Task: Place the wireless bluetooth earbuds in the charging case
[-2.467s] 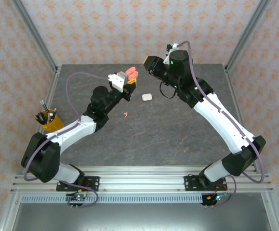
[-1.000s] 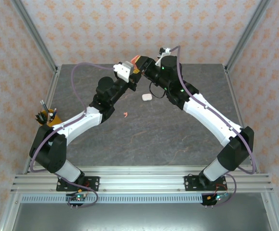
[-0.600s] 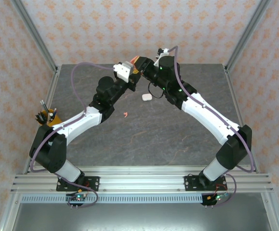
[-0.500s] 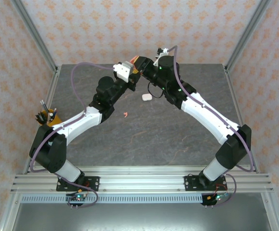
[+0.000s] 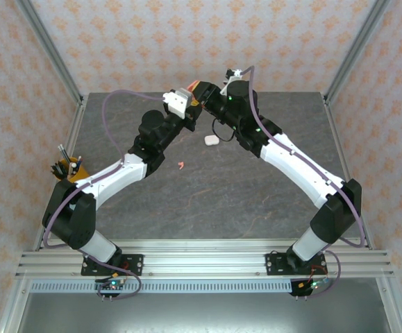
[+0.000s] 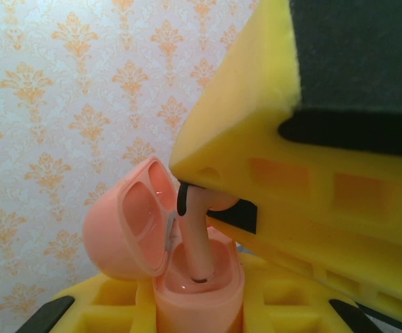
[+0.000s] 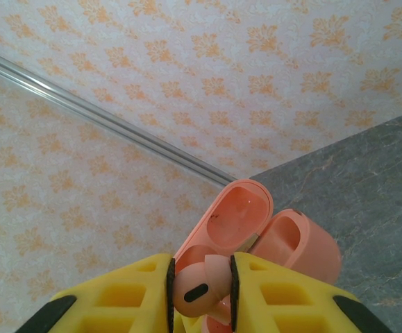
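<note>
Right gripper (image 7: 201, 279) moved in, pinching pink earbud (image 6: 201, 239), stem inside open case (image 6: 128, 225) clamped by left gripper (image 6: 199, 319)

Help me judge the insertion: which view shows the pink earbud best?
The left wrist view: the pink earbud shows side-on, stem down in the open pink case, pinched by the right claw. The right wrist view shows its rounded head end-on between the fingers. In the top external view it is too small to tell.
</note>
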Robot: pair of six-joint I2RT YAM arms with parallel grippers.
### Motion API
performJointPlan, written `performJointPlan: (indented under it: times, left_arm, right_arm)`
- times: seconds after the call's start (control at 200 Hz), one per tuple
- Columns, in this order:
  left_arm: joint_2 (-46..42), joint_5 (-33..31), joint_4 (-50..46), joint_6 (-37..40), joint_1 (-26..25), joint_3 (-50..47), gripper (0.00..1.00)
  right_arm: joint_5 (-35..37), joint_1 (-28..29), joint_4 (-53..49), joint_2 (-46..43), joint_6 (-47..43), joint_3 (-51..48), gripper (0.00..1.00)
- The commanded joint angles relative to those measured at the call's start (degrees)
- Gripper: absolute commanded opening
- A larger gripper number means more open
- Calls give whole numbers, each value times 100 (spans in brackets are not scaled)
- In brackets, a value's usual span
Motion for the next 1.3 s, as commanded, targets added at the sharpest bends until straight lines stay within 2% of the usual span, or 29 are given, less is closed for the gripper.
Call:
performJointPlan:
  times: [0.0,0.47,0.911,1.291]
  left_arm:
    - [76,204,206,158,-67,263,0]
    - [99,214,180,141,-69,271,0]
    - [73,301,179,141,-74,271,0]
    - [22,323,189,141,-67,209,0]
  right_arm:
    - [-267,252,-29,-91,-73,34,26]
    - [-86,287,-48,-340,-131,-166,25]
    - [-202,287,-347,70,-153,96,25]
    - [81,252,-937,346,326,494,24]
